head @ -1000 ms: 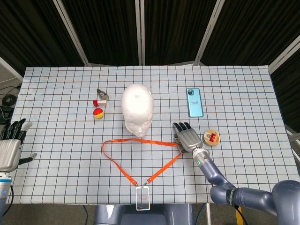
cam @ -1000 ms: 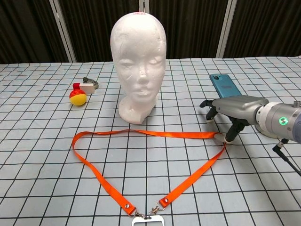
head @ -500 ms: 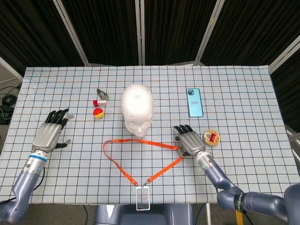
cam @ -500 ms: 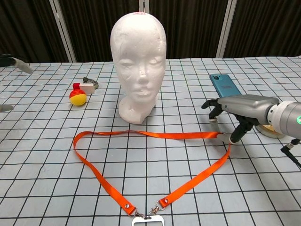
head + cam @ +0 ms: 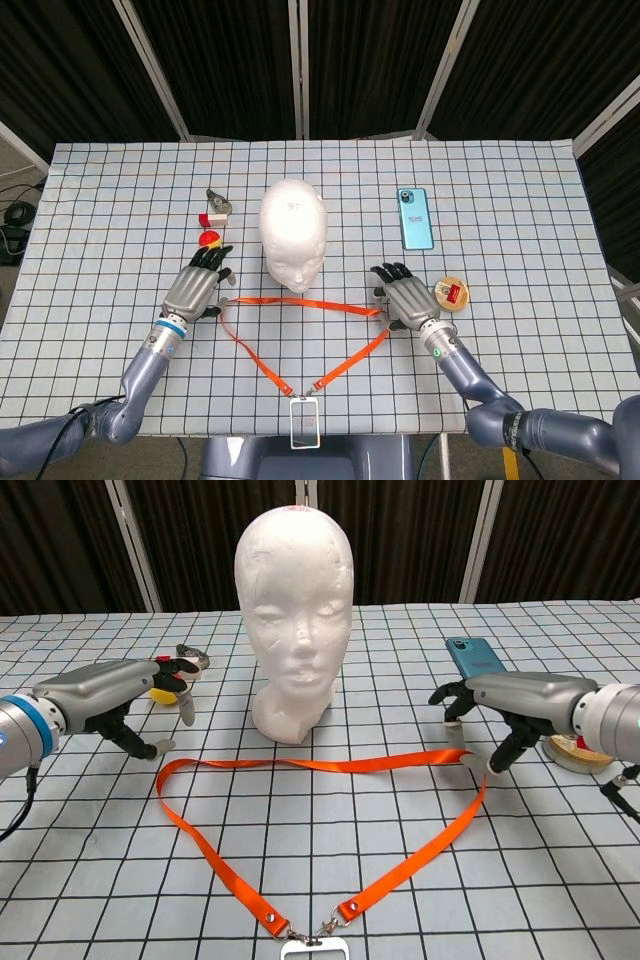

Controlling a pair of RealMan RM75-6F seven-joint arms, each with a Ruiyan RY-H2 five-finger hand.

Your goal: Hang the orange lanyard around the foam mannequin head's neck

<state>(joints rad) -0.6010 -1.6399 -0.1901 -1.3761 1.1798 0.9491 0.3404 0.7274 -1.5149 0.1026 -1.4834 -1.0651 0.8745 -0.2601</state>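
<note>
Bare tabletop [image 5: 520, 340] lies around both hands, front edge close below the badge [image 5: 303, 421]. The lanyard [image 5: 300, 765], a flat orange triangle, lies before the head [image 5: 293, 610]. Right hand [image 5: 500, 705] pinches its right corner; left hand [image 5: 115, 695] hovers by the left corner, fingers [image 5: 183, 702] spread, holding nothing.

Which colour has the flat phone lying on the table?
The flat rectangular phone is teal blue, seen best in the head view.

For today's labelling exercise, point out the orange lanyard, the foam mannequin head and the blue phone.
orange lanyard [image 5: 330, 766]: chest view, on the strap's far straight run.
foam mannequin head [image 5: 296, 590]: chest view, on the face near the eyes.
blue phone [image 5: 413, 217]: head view, on the middle of its back.
</note>
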